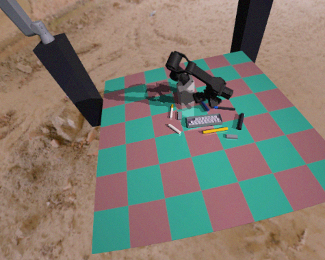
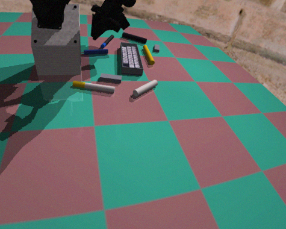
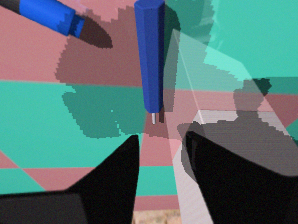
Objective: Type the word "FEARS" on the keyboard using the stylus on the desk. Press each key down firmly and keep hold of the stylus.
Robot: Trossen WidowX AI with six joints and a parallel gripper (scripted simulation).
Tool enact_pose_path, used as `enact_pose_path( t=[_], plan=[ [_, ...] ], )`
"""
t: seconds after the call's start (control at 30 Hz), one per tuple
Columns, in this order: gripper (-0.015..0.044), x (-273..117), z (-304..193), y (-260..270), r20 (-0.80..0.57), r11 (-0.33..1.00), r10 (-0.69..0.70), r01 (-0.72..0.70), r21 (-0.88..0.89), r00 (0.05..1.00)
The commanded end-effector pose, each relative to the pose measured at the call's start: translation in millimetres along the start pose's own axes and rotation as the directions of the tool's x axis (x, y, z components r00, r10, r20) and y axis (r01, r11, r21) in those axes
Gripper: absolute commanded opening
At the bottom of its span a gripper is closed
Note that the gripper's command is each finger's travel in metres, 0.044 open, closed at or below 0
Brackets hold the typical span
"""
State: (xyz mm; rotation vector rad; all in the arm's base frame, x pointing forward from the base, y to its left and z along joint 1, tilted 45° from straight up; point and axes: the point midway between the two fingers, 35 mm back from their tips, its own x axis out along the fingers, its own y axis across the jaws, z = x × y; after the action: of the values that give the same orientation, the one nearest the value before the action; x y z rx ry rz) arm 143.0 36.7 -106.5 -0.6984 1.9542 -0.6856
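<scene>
Two-color surface (image 1: pixel 180 178) (image 2: pixel 135 156) (image 3: pixel 45 110): a green and dull-red checkerboard.
Room: sandy, stony ground around it; two dark pillars (image 1: pixel 69 76) (image 1: pixel 250 29) beyond its edges.
Gripper (image 1: pixel 206 102) (image 3: pixel 162 139): fingers apart, nothing between them.
Blue stylus (image 1: pixel 204 106) (image 2: pixel 96 52) (image 3: pixel 150 57): lying on the surface, metal tip near the fingers.
Keyboard (image 1: pixel 204 120) (image 2: pixel 130 58): flat, near the stylus.

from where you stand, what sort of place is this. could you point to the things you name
Probably an outdoor spot on bare, sandy ground, set up as a robot work area: a pink-and-green checkered surface (image 1: pixel 180 219) (image 2: pixel 135 150), a black robot arm (image 1: pixel 204 76), and a rough, earthy bank or wall (image 2: pixel 261 18) behind.
</scene>
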Motion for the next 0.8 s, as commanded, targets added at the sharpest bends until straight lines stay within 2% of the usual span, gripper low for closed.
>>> enact_pose_path(
  t=[0.0,0.77],
  plan=[
    [0.015,0,-3,1,-0.024,1.0,0.008,-0.008,-0.012,1.0],
    [0.015,17,4,1,-0.024,1.0,0.007,-0.008,-0.012,1.0]
  ],
)
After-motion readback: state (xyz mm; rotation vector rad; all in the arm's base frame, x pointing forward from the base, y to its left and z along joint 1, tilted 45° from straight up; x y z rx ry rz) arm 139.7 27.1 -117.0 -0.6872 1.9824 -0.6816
